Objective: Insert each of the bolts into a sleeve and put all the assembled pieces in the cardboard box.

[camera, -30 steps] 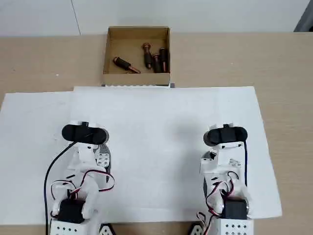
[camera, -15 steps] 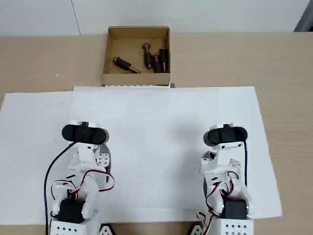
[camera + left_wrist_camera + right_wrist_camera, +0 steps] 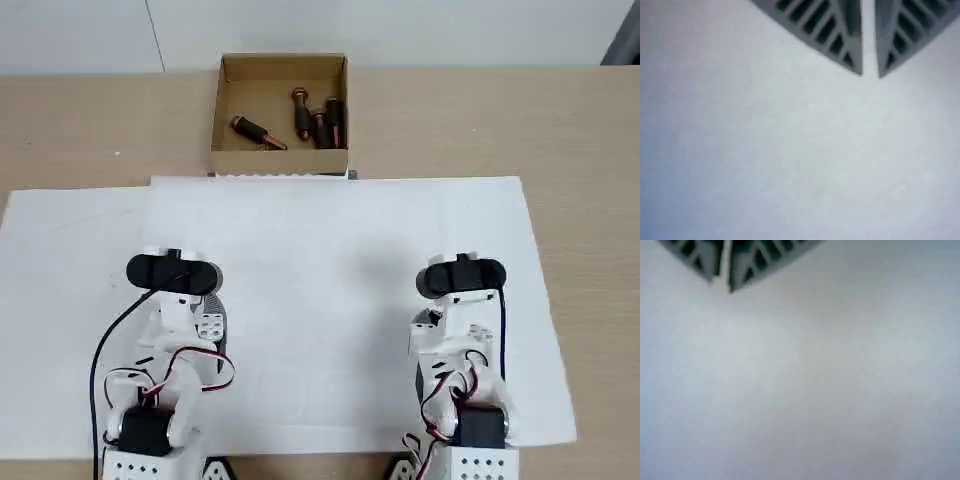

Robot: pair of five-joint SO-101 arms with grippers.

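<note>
The cardboard box [image 3: 228,110] stands at the far middle of the table. Inside it lie several assembled bolt-and-sleeve pieces: one [image 3: 256,131] on the left and a cluster [image 3: 320,118] on the right. Both arms are folded back near the table's front edge, far from the box. My left gripper [image 3: 869,74] hangs just over the white paper, shut with only a thin slit between its grey ribbed fingers [image 3: 840,30] and nothing in it. My right gripper [image 3: 721,286] is likewise shut and empty over the paper, its fingers [image 3: 757,262] nearly touching.
A large white paper sheet [image 3: 330,260] covers the front half of the wooden table [image 3: 500,120]. The left arm [image 3: 172,300] and right arm [image 3: 460,310] stand on it near the front edge. The sheet between arms and box is bare.
</note>
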